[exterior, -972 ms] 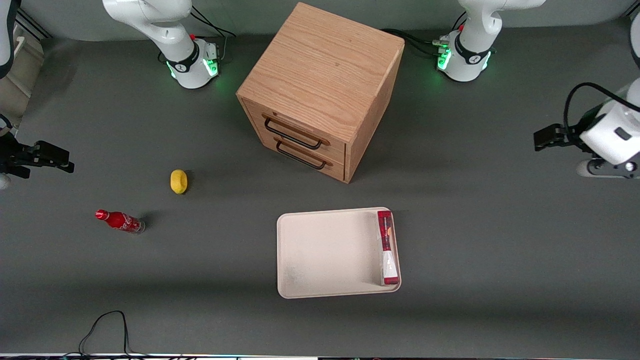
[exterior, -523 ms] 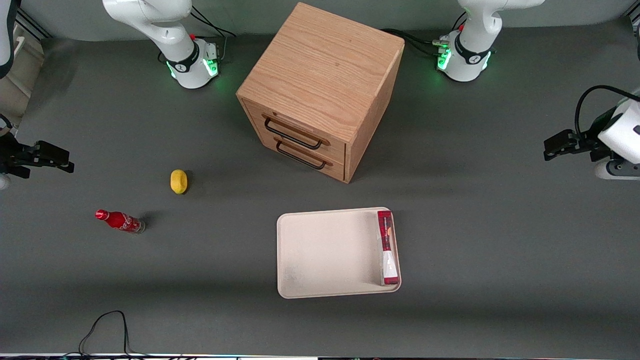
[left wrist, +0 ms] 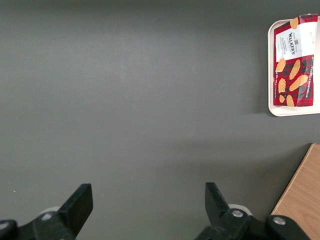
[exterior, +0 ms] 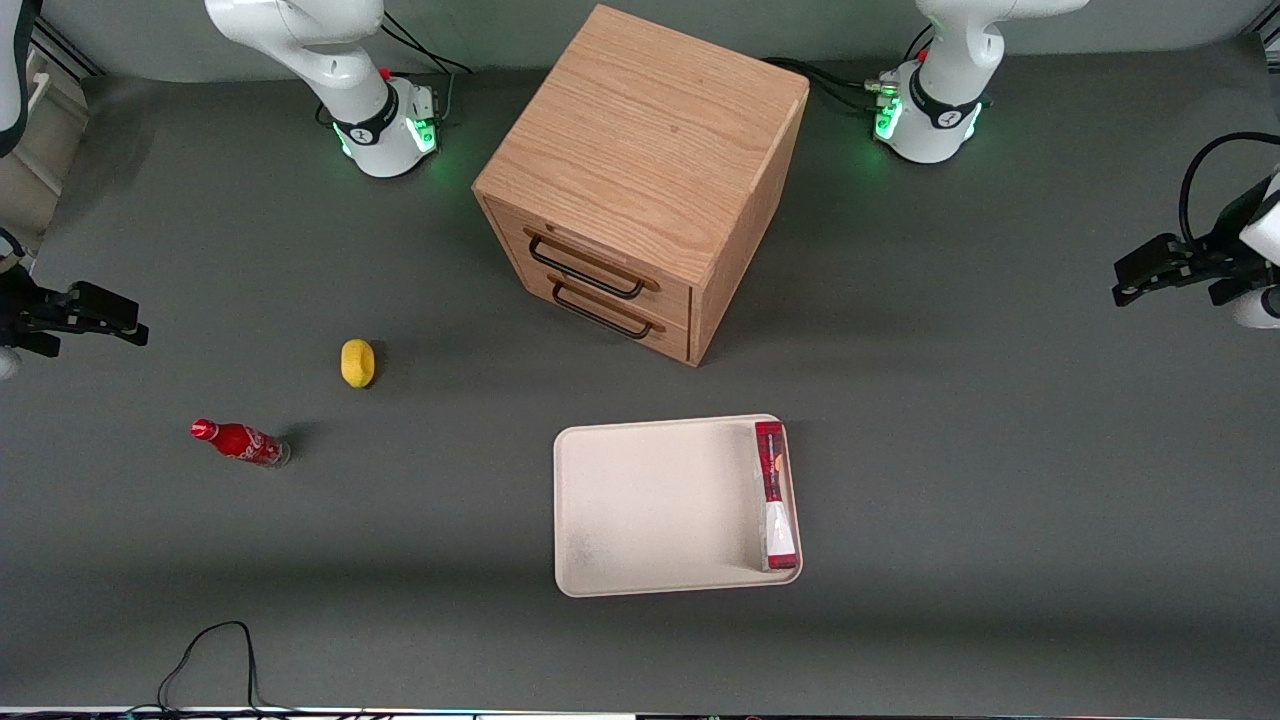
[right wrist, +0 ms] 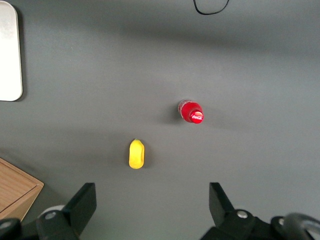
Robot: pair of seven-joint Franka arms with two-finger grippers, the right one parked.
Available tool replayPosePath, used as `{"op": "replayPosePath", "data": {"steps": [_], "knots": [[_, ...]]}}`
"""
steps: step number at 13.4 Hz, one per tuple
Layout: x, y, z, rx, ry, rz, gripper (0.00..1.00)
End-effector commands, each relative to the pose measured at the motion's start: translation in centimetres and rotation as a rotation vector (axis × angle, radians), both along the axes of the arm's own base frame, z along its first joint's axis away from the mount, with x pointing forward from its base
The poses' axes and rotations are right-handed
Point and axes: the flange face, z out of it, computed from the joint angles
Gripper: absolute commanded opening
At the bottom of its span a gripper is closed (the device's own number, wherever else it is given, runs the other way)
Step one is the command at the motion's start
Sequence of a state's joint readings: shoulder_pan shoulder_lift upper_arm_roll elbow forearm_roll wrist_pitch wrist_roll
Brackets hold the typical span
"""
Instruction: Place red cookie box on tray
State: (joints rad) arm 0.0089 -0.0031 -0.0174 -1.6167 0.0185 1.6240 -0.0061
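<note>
Now, from the front, the red cookie box (exterior: 775, 493) stands on its long narrow edge inside the tray (exterior: 650, 500), along the short rim toward the working arm's end of the tabletop (exterior: 1000, 500). The end effector (exterior: 1150, 280) hangs near that end's edge, well apart from the tray. A wooden drawer cabinet (exterior: 640, 180) stands farther from the camera. From the left wrist, the end effector's fingers (left wrist: 80, 202) are spread wide, released, over bare tabletop (left wrist: 150, 100); the red cookie box (left wrist: 295, 62) rests on the tray (left wrist: 272, 65).

Red cookie box (exterior: 775, 495) stands on its long narrow edge inside the tray (exterior: 640, 500), along the short rim toward the working arm's end, white half nearer the front camera. Tray is cream, smudged grey at one near corner, flat on the tabletop. Pincer (exterior: 1135, 281) hangs empty, fingers spread, well apart at the working arm's end.
</note>
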Motion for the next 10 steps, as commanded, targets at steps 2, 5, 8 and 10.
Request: {"op": "replayPosePath", "data": {"steps": [2,5,8,10], "knots": [[-0.59,-0.67,0.58,-0.011,-0.014,0.024,1.00],[-0.67,-0.52,0.44,-0.012,-0.005,0.024,1.00],[-0.67,-0.09,0.44,-0.020,-0.005,0.032,1.00],[-0.69,-0.25,0.43,-0.020,-0.003,0.029,1.00]]}}
